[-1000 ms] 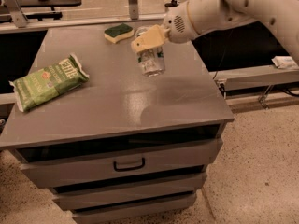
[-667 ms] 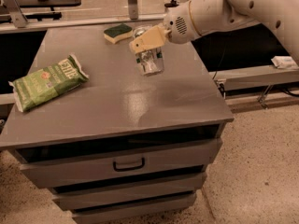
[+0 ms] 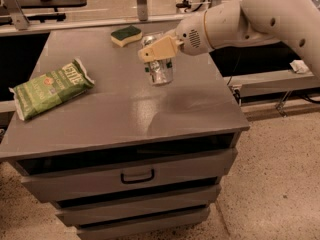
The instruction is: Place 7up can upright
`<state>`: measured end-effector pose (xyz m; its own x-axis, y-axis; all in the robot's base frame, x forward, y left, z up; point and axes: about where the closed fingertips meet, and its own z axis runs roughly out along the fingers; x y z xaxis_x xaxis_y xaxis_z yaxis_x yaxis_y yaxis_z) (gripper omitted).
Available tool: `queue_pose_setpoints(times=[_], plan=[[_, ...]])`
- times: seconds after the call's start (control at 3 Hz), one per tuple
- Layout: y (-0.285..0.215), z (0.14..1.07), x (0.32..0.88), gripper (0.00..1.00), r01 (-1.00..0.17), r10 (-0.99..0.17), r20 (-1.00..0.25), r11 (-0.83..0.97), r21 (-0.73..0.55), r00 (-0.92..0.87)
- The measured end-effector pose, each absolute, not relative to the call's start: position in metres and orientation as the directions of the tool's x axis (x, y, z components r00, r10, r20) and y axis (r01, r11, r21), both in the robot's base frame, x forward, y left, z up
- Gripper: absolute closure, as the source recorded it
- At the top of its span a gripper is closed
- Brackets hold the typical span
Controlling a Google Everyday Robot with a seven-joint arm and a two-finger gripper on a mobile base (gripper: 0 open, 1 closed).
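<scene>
Where the white arm (image 3: 250,19) reaches in from the upper right over the grey cabinet (image 3: 125,119), the gripper (image 3: 150,51) sits above the rear middle of the cabinet's top. Beige fingers (image 3: 160,46) pinch the can (image 3: 161,73) near its upper end. One finger lies across the can's front; the other is hidden behind it.

Can: silvery, a little green on its side, close to upright, top tipped slightly toward the back left. Its lower end hangs a few centimetres above the surface. A dull reflection shows on the top in front of it.

Sponge (image 3: 126,35): green face up, yellow beneath, lying flat just behind and left of the can, near the rear edge, not touching the can.

Bag (image 3: 50,89): green chip bag, lying flat on the left side of the top, well apart from can and gripper, one end close to the left edge.

Cabinet front: drawers stacked one under another. The top drawer (image 3: 75,184) carries a dark handle (image 3: 137,176) at its middle, with a dark gap between it and the cabinet top.

Floor (image 3: 280,184): pale, speckled. To the right of the cabinet runs a grey ledge (image 3: 270,79), with a small white crumpled thing (image 3: 300,66) lying on it.
</scene>
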<state>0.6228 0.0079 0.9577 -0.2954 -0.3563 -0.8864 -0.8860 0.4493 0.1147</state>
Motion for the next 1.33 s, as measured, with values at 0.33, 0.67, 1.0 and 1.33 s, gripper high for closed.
queue_pose_setpoints(times=[0.33, 0.67, 1.0, 1.33], plan=[[0.011, 0.956, 0.621, 1.0, -0.914, -0.333, -0.933, 0.405, -0.008, -0.139], [0.013, 0.952, 0.619, 1.0, -0.933, -0.33, -0.944, 0.336, -0.131, 0.014], [0.013, 0.942, 0.62, 1.0, -0.939, -0.304, -0.941, 0.258, -0.229, 0.147], [0.008, 0.93, 0.624, 1.0, -0.948, -0.224, -0.955, 0.208, -0.242, 0.195]])
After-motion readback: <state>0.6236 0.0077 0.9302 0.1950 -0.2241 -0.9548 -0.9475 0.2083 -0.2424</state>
